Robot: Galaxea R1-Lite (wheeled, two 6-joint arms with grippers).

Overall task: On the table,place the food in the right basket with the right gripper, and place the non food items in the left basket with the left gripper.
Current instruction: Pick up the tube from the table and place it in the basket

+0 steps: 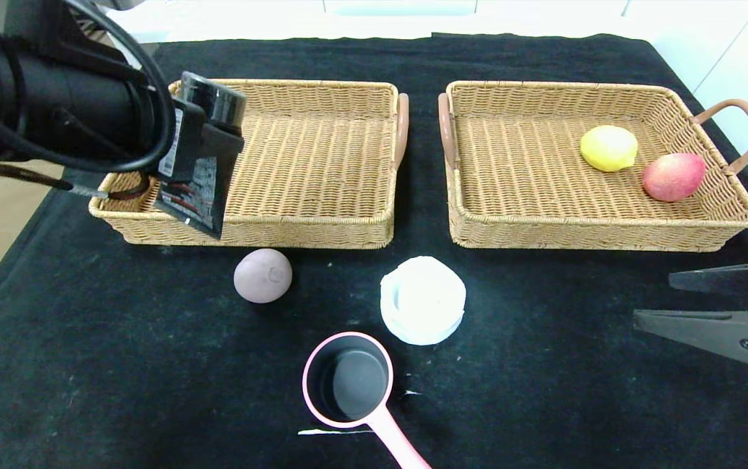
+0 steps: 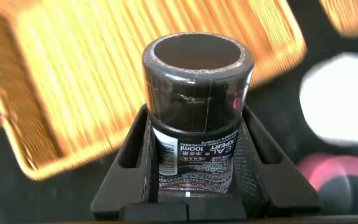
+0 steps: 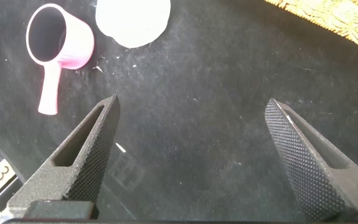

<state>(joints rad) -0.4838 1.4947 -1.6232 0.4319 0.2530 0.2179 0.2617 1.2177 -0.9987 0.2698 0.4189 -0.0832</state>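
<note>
- Looking down from the head camera, I see the counter (image 1: 87, 365), draped in black cloth with pale specks and a small white tear near the front.
- On it, at the back, sit two wicker baskets side by side, close but apart: the left basket (image 1: 321, 163) and the right basket (image 1: 523, 169), each with brown handles.
- My left gripper (image 1: 201, 159) hangs over the left basket's near left corner, clamped on the black squeeze tube (image 1: 207, 107); in the left wrist view the tube (image 2: 194, 93) sits between the fingers (image 2: 129, 155), cap end toward the camera.
- My right gripper (image 1: 712, 299) hovers low at the right edge of the counter, in front of the right basket, jaws spread wide and holding nothing.
- Pink pan (image 1: 347, 384) rests at the front centre, dark inside, handle pointing toward me.
- White lid-like dish (image 1: 422, 299) lies just behind the pan, slightly to the right.
- Mauve-grey ball (image 1: 263, 275) sits just in front of the left basket, on the cloth.
- Peach (image 1: 673, 176) and lemon (image 1: 608, 148) lie in the right basket's right end, near each other.
</note>
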